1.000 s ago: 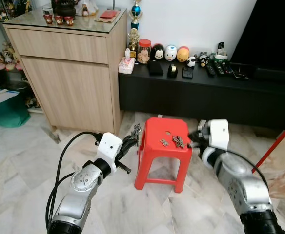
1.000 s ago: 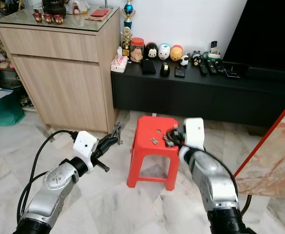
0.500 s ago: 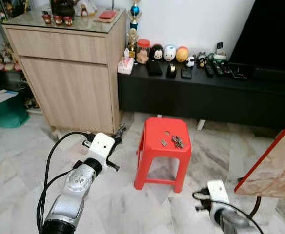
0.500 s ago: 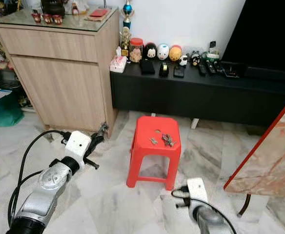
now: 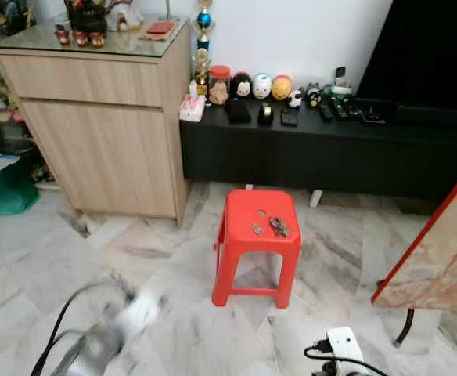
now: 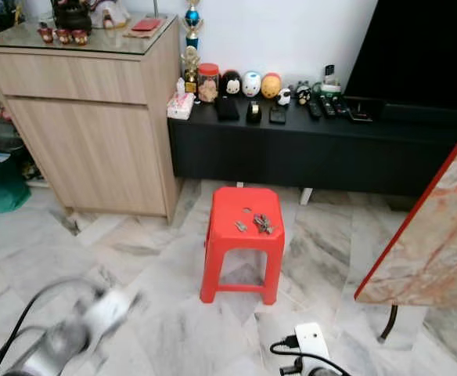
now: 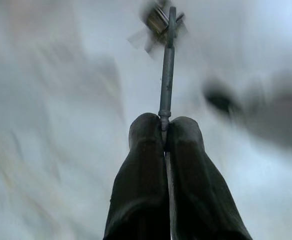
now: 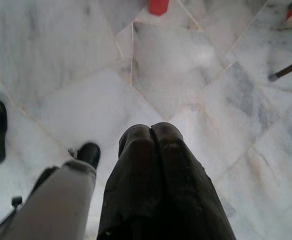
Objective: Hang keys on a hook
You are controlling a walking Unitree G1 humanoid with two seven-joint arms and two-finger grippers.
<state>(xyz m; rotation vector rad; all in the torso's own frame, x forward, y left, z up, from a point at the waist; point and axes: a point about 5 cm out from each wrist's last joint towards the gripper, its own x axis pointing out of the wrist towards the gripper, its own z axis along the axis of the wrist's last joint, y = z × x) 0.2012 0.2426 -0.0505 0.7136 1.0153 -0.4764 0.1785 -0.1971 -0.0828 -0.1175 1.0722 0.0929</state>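
A bunch of keys (image 5: 278, 227) lies on the seat of the red stool (image 5: 257, 252), which stands on the marble floor (image 5: 72, 258) in front of the black TV bench (image 5: 322, 153) and beside the wooden cabinet (image 5: 103, 133). The left gripper (image 7: 165, 131) is low at the robot's left side (blurred in the head views) and its fingers are pressed together on a thin metal rod (image 7: 166, 70) with a blurred object at its far end. The right gripper (image 8: 151, 131) hangs low over the floor with both fingers pressed together on nothing, and a dark shoe (image 8: 88, 153) is near it.
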